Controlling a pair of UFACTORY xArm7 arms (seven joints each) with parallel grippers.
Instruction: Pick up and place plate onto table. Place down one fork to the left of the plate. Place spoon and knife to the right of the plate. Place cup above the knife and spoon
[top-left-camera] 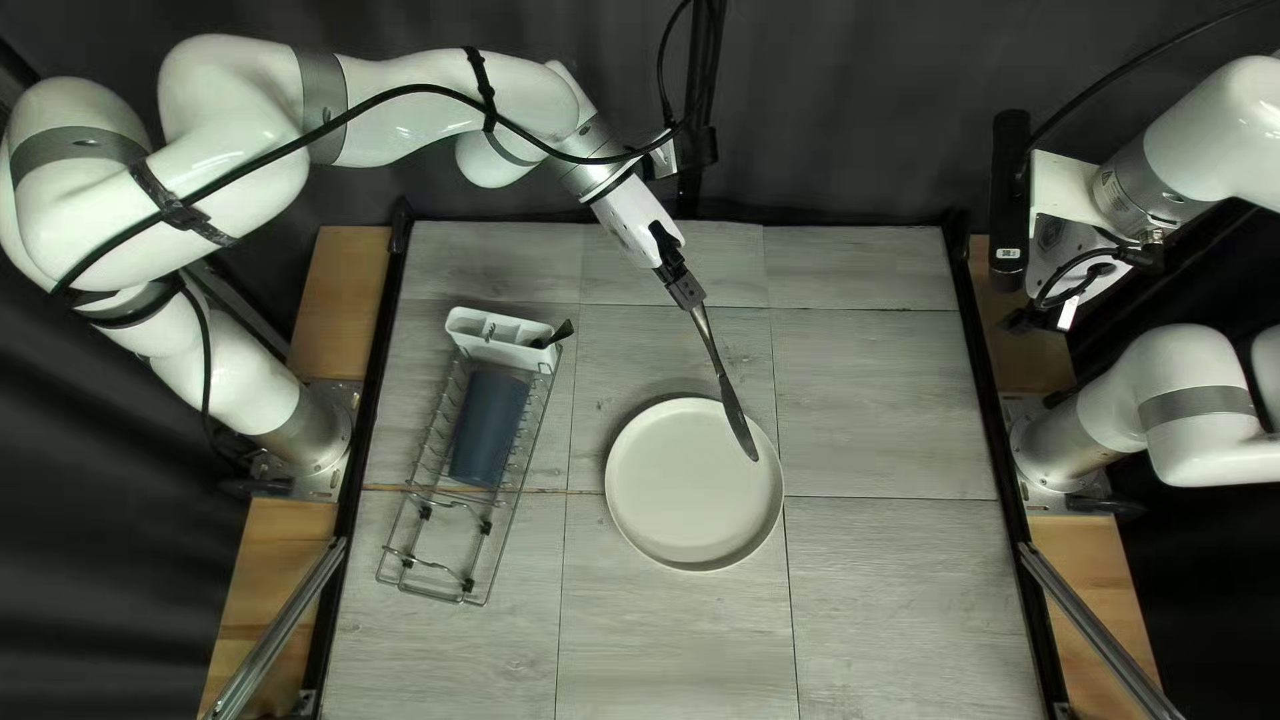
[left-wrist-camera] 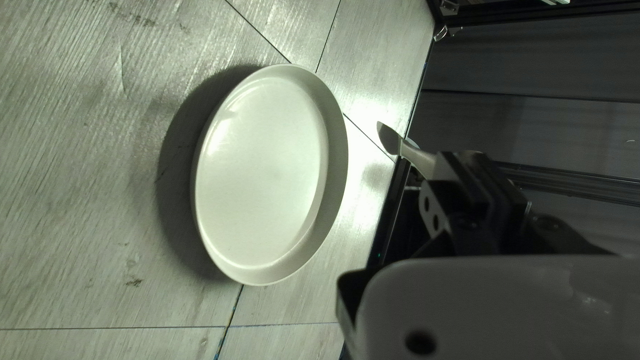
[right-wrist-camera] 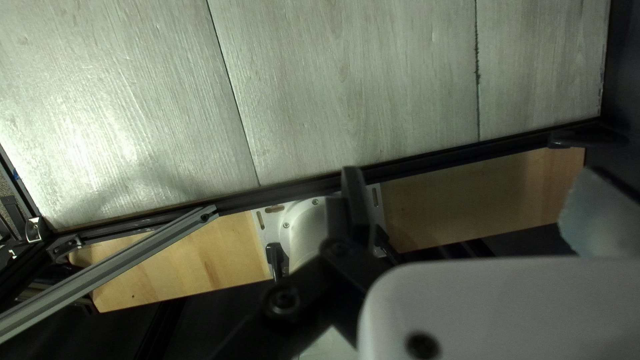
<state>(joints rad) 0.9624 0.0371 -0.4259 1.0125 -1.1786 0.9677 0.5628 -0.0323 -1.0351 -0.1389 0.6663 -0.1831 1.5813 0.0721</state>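
Grey tiled table, left arm stretched over it.
Wire rack stands left, blue cup lying in it; white plate centre; left gripper pinches a knife slanting above the plate's right rim; right gripper spread, right edge.

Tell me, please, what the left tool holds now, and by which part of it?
The left tool holds the knife by the end of its handle; the blade hangs free.

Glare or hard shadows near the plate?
Left wrist view: strong glare on the table beside the plate, deep shadow on its opposite side. Top left view: even light, thin shadow at the plate's far rim.
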